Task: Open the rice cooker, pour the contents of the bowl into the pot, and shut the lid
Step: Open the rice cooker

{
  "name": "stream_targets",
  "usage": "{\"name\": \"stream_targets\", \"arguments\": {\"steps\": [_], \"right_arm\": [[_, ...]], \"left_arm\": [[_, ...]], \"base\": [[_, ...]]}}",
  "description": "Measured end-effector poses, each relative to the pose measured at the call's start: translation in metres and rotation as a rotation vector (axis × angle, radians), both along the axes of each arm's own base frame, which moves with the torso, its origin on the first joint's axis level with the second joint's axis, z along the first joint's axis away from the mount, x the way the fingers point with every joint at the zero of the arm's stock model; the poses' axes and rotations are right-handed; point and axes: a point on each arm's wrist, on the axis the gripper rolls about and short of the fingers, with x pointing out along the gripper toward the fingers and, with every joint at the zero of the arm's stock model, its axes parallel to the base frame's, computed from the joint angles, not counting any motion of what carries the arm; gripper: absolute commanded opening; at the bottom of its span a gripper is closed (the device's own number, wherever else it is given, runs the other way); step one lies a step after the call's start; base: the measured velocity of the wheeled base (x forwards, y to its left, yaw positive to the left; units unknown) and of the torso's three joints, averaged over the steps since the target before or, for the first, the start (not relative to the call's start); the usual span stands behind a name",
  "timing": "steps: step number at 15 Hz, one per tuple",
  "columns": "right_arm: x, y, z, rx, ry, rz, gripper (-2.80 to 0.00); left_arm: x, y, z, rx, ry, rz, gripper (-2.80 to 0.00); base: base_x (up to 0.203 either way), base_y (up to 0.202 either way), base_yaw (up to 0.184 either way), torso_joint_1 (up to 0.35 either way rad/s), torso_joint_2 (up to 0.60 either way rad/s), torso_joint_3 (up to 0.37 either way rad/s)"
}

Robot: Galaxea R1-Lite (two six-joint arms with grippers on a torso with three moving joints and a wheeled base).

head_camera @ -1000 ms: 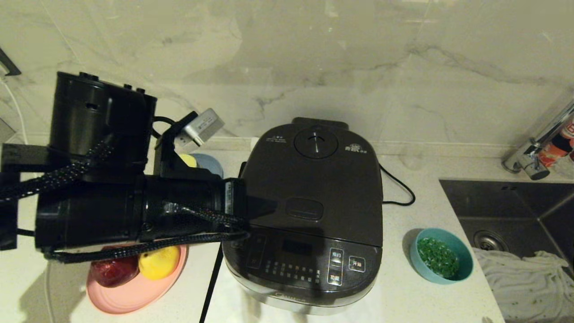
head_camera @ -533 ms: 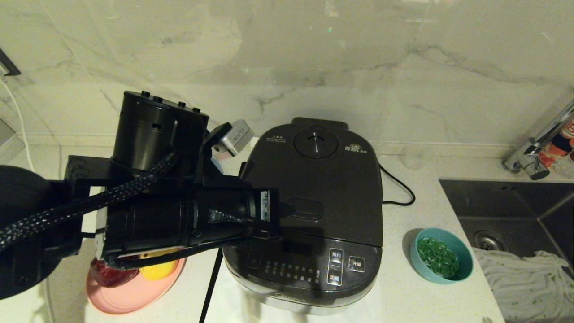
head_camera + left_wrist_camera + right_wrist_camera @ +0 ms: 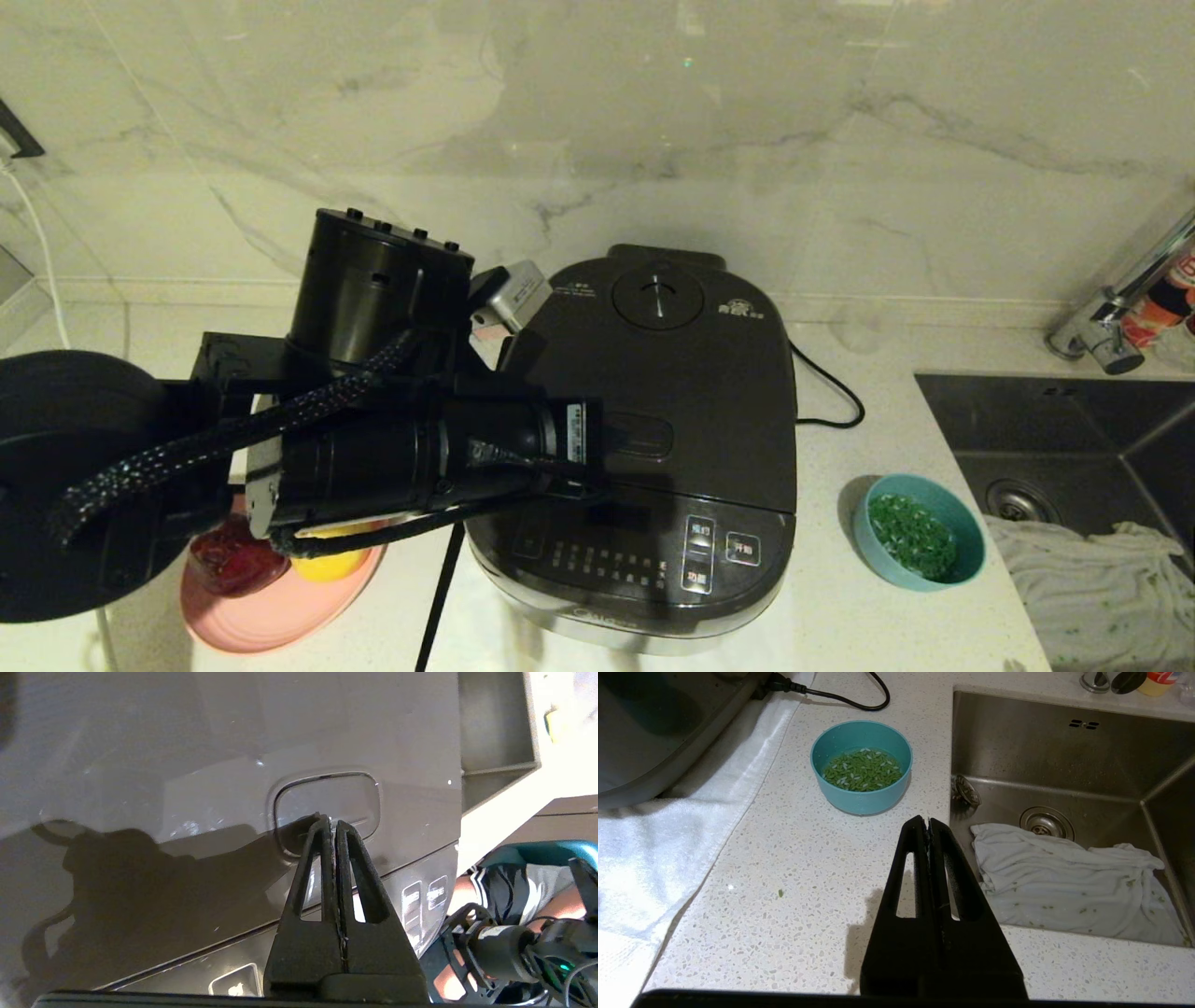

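Note:
The black rice cooker stands mid-counter with its lid down, so the pot is hidden. My left gripper is shut and empty, its tips resting on the near edge of the lid's rectangular release button. In the head view the left arm reaches in from the left over the cooker. The teal bowl sits right of the cooker, holding green chopped bits. My right gripper is shut and empty, hanging over the counter short of the bowl and its contents.
A pink plate with red and yellow fruit lies left of the cooker under my arm. A steel sink with a white cloth is at right, faucet behind. The power cord loops to the right of the cooker.
My left arm has swung right and forward over the cooker, bringing its shut tips onto the release button. The lid stays down and the bowl has not moved.

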Motion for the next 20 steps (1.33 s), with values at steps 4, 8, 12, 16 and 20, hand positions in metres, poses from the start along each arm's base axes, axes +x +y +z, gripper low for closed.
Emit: {"name": "stream_targets", "arguments": {"steps": [4,8,12,16,20], "right_arm": [[0.0,0.0,0.0,0.0,0.0,0.001,-2.8],[0.0,0.0,0.0,0.0,0.0,0.0,-2.8],[0.0,0.0,0.0,0.0,0.0,0.0,-2.8],[0.0,0.0,0.0,0.0,0.0,0.001,-2.8],[0.0,0.0,0.0,0.0,0.0,0.001,-2.8]], "left_arm": [[0.005,-0.004,0.0,-0.002,-0.019,0.022,-2.8],[0.009,-0.006,-0.002,0.003,-0.019,0.028,-2.8],[0.008,-0.006,-0.004,0.008,-0.016,0.031,-2.8],[0.004,0.002,0.016,-0.041,-0.057,0.044,-2.8],[-0.013,0.022,0.069,-0.158,-0.184,0.074,-2.8]], "base": [[0.0,0.0,0.0,0.0,0.0,0.0],[0.0,0.0,0.0,0.0,0.0,0.0],[0.0,0.0,0.0,0.0,0.0,0.0],[0.0,0.0,0.0,0.0,0.0,0.0],[0.0,0.0,0.0,0.0,0.0,0.0]]}}
